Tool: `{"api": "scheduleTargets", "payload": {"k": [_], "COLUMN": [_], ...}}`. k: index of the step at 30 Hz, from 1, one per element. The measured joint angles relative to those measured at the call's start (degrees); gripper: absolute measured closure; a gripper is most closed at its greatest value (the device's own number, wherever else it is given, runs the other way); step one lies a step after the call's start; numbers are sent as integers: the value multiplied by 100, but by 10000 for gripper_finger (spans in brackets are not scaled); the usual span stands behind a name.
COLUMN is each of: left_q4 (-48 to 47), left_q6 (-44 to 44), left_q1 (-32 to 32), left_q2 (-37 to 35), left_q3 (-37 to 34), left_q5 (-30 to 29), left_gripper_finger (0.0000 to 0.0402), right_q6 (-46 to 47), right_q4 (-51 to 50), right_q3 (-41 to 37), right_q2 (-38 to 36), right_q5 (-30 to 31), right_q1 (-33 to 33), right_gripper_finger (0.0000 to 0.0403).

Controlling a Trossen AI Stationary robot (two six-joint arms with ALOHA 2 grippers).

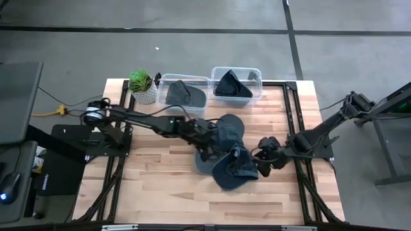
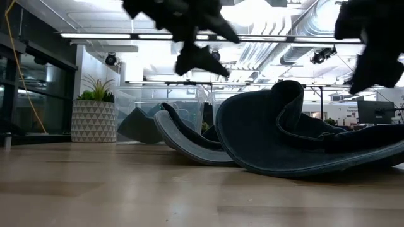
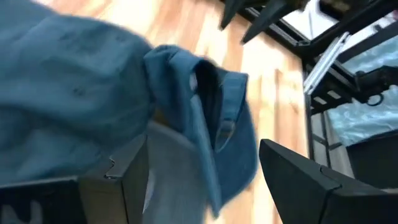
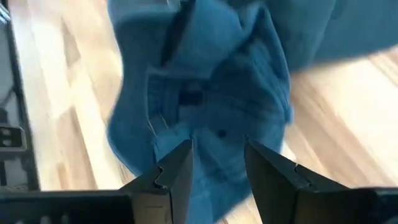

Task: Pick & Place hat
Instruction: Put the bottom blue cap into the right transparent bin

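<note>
Left gripper: jaws apart, above hats (mid-table) | Right gripper: jaws apart, beside front hat | Two bins: one hat each

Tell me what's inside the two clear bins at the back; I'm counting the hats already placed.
Each clear bin, left and right, holds one dark folded hat. Anything beneath those hats is covered. More hats lie on the table.
</note>
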Motion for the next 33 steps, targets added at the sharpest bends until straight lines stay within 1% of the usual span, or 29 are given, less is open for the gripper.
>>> {"api": "scheduleTargets", "payload": {"k": [7,9,14,16,18,19,21,24,30,33], "left_q4": [-744,-1318,-1725,-1971,-1975,-2055,-2568,-2536,-2267,-2287], "left_q6": [8,-2,5,10,3,4,0,8,22,2], "left_q1": [11,11,11,11,11,11,3,-2,-35,-107], "left_q2": [924,1141,1700,1852,2077,2141,2144,2138,2142,2142], "left_q3": [1234,1503,2233,2391,2632,2705,2756,2808,2806,2806], "left_q5": [4,-5,-9,-27,-157,-292,-484,-577,-584,-570], "left_gripper_finger": [154,154,154,154,154,154,154,154,154,154], "right_q6": [621,723,800,742,685,657,631,563,390,300], "right_q4": [-30,-41,-62,-68,-72,-82,-92,-117,-166,-163], "right_q3": [-449,-514,-557,-557,-557,-557,-557,-557,-557,-557], "right_q2": [-2,-1,-4,-9,-9,-7,-10,-13,-11,-11], "right_q5": [114,160,341,387,388,388,391,395,486,537], "right_q1": [499,603,805,851,882,893,901,901,900,899], "right_gripper_finger": [263,263,263,263,263,263,263,263,263,263]}}
